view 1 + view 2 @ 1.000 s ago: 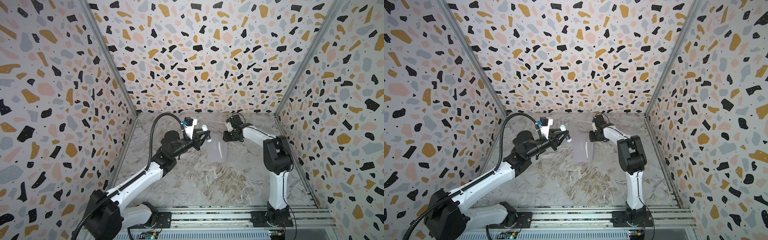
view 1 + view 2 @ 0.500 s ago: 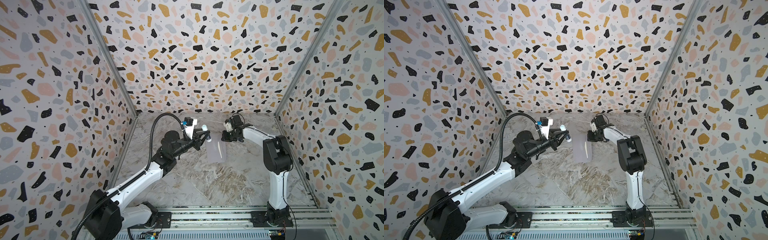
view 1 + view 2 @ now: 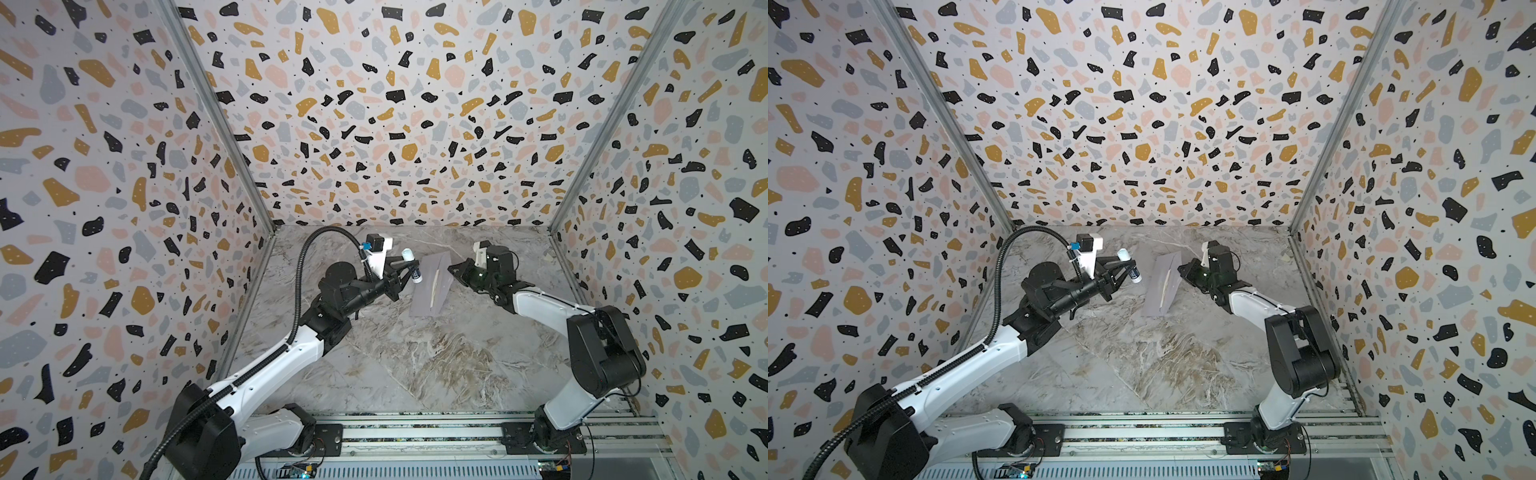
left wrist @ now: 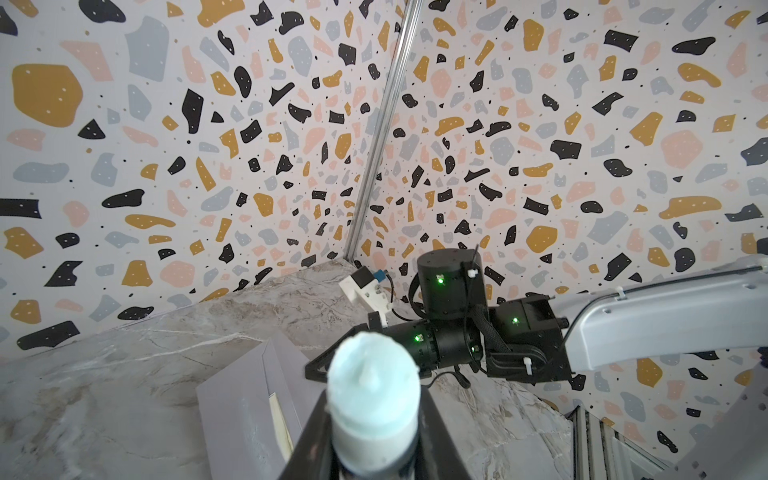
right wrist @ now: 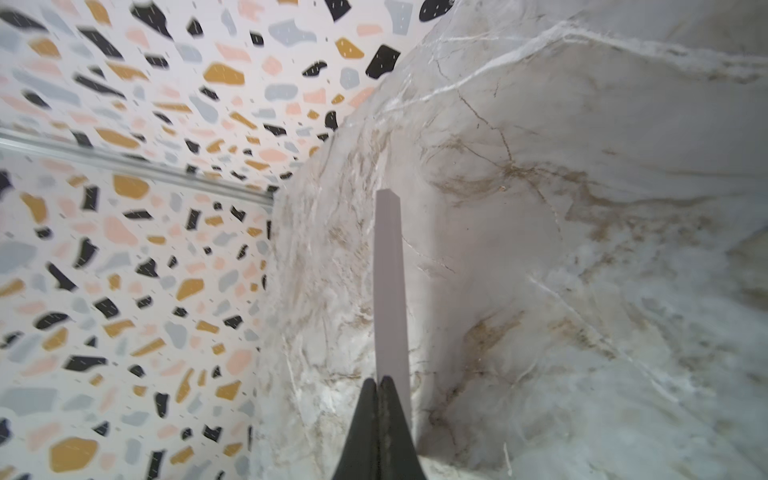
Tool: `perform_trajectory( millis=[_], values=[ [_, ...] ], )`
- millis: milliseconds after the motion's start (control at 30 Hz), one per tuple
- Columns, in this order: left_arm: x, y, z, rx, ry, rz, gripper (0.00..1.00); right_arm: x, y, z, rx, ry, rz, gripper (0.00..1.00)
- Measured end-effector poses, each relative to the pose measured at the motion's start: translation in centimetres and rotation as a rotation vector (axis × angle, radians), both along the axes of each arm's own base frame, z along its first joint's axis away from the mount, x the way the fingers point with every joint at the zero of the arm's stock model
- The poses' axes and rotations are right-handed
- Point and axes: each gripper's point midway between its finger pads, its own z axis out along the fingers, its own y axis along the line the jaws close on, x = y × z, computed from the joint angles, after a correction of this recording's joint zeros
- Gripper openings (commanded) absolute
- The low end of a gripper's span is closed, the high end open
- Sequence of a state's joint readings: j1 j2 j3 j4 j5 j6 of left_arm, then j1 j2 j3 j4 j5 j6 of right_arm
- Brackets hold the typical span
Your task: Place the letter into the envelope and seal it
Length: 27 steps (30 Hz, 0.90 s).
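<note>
Lavender-grey paper envelope lies on the marble table, tan bordered letter tucked inside, a sliver showing. Just left of the envelope, left pincer clamps a white, blue-tipped glue stick. At its far right edge, right pincer pinches the flap up. Sealing step, I'd say: glue the flap, then fold.

Room is left on the bench low in the frame; its upper middle is blocked.
There the envelope is flanked by the left pincer, holding a white stick, and the right pincer.
</note>
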<state>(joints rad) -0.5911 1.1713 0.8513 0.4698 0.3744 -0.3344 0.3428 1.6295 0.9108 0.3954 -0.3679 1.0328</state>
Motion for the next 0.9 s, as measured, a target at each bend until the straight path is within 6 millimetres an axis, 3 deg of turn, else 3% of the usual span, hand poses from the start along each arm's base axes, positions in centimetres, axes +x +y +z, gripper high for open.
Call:
perform_trajectory(
  millis=[333, 467, 700, 900],
  values=[
    [-0.5, 0.3, 0.7, -0.003, -0.021, 0.000, 0.00, -4.6, -1.1, -4.3, 0.193, 0.108, -0.347, 0.00],
    [-0.7, 0.4, 0.5, 0.009, -0.021, 0.001, 0.00, -6.0, -1.4, -4.9, 0.204, 0.116, -0.436, 0.02],
    [-0.8, 0.5, 0.3, 0.021, -0.025, 0.001, 0.00, -7.0, -1.6, -3.3, 0.201, 0.079, -0.469, 0.45],
    [-0.8, 0.5, 0.0, 0.025, -0.022, 0.001, 0.00, -8.9, -2.9, -4.3, 0.081, 0.063, -0.428, 0.66]
  ],
)
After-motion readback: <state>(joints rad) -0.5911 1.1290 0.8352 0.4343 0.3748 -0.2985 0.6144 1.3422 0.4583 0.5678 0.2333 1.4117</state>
